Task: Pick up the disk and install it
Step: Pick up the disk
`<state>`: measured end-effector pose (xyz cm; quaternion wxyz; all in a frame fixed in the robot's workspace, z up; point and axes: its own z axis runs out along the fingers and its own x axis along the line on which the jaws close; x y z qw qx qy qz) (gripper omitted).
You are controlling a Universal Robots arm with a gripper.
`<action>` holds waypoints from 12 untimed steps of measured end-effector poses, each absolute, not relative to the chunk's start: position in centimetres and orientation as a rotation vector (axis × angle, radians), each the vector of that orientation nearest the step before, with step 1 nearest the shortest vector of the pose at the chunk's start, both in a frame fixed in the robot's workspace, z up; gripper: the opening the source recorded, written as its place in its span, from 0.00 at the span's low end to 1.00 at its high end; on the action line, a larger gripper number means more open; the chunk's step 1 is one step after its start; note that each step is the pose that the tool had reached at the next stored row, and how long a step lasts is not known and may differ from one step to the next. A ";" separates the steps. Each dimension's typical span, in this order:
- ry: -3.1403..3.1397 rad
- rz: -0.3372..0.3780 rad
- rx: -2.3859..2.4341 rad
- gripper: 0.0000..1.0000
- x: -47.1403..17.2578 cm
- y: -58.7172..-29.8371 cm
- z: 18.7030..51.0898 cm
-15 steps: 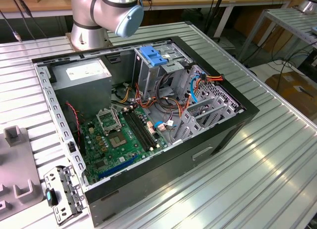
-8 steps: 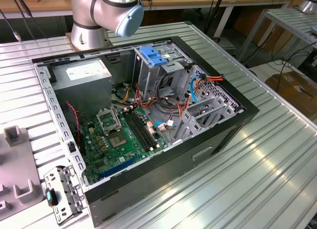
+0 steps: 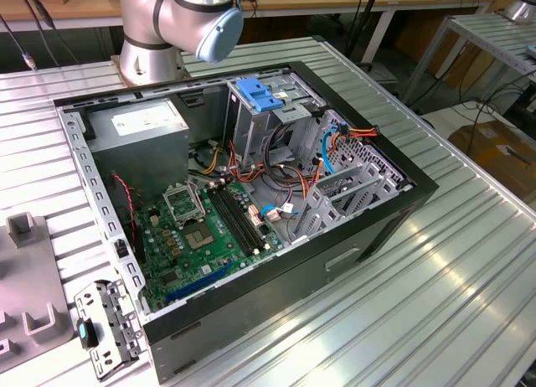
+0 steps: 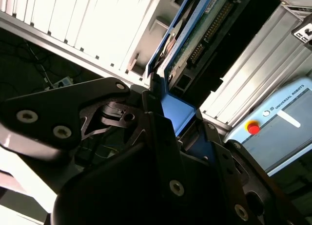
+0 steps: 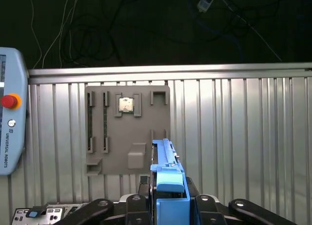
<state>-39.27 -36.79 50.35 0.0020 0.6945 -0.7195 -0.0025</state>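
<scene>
Ribbed table (image 3: 469, 303), motherboard (image 3: 209, 236) inside open case (image 3: 335, 270); end effector (image 5: 168, 188) tight around disk (image 5: 165, 157).

disk (image 5: 168, 178) in pincer (image 5: 168, 201); computer case (image 3: 251, 320) on table (image 3: 435, 303); motherboard (image 3: 209, 236) inside

— Was any print there?
— White lettering ran along the pendant (image 5: 9, 137) near its red button (image 5: 8, 101), in both wrist views.
— Anything else?
— A white label (image 3: 147, 117) lay on the power supply (image 3: 142, 144) in the exterior view, its print too small to read.
</scene>
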 end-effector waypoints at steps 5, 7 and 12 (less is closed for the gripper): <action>-2.257 -0.008 2.179 0.37 -38.0 -36.9 50.3; -2.257 -0.008 2.179 0.37 -37.7 -36.9 50.3; -2.257 -0.008 2.179 0.37 -37.7 -37.1 50.3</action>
